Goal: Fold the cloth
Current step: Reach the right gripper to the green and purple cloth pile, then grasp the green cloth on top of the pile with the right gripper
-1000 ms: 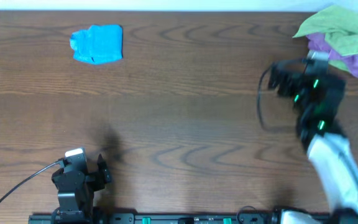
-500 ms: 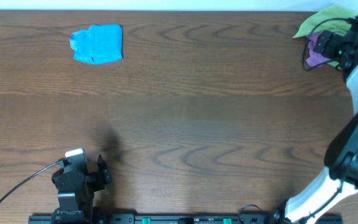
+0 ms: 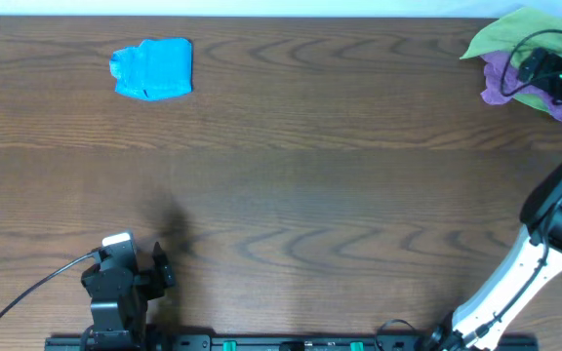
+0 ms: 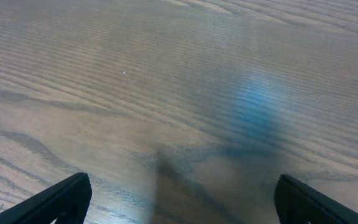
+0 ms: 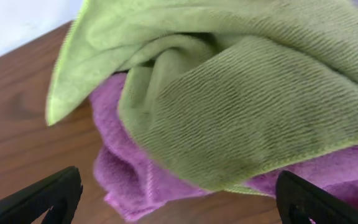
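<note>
At 7 o'clock my left arm (image 3: 115, 288) sits low, jaws apart over the tabletop (image 4: 166, 74). A blue cloth (image 3: 152, 67) lies at 10 o'clock. At 2 o'clock my right arm (image 3: 511, 277), jaws apart, hovers at the green cloth (image 5: 247, 106), which is heaped on a purple cloth (image 5: 129, 168).

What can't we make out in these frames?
- Right wrist: purple cloth lies mostly under green cloth, so its extent is hidden. The green cloth is cut off by the top and right edges.
- Overhead: right gripper is small and dark over the cloths near the frame edge, so how its jaws stand is unreadable there. The blue cloth is too small to count folds.
- Left wrist: blue patch on the table is blurred; source unclear.
</note>
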Robot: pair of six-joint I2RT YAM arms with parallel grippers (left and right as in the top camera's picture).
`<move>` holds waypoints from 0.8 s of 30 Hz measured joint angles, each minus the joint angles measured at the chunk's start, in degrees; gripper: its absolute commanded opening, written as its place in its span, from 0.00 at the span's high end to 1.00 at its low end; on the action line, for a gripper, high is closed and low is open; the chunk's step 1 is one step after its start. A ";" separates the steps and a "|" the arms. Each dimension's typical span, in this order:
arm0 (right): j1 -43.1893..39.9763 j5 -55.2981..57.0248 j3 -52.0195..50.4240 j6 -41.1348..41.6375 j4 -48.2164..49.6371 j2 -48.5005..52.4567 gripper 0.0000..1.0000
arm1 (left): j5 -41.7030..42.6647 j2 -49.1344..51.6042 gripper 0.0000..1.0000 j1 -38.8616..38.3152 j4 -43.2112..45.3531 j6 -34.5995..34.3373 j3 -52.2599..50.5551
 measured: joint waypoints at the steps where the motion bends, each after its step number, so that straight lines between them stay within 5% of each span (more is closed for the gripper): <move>1: -0.31 -1.66 0.09 0.00 -0.31 0.00 0.01 | 0.00 0.00 0.05 0.00 0.00 0.00 0.00; 5: -0.83 -9.77 0.09 0.02 -1.27 0.00 0.01 | 0.00 0.00 0.05 0.00 0.00 0.00 0.00; 6: -0.83 -12.26 0.09 0.02 -1.11 0.00 0.12 | 0.00 0.00 0.05 0.00 0.00 0.00 0.00; 7: -0.83 -13.70 0.11 -0.13 -0.70 0.00 0.13 | 0.00 0.00 0.05 0.00 0.00 0.00 0.00; 9: -0.72 -15.76 0.11 0.13 0.44 0.00 0.01 | 0.00 0.00 0.05 0.00 0.00 0.00 0.00; 12: -0.20 -16.44 0.15 0.00 3.10 0.00 0.03 | 0.00 0.00 0.05 0.00 0.00 0.00 0.00; 24: 6.64 5.68 1.05 1.33 8.41 0.00 0.09 | 0.00 0.00 0.05 0.00 0.00 0.00 0.00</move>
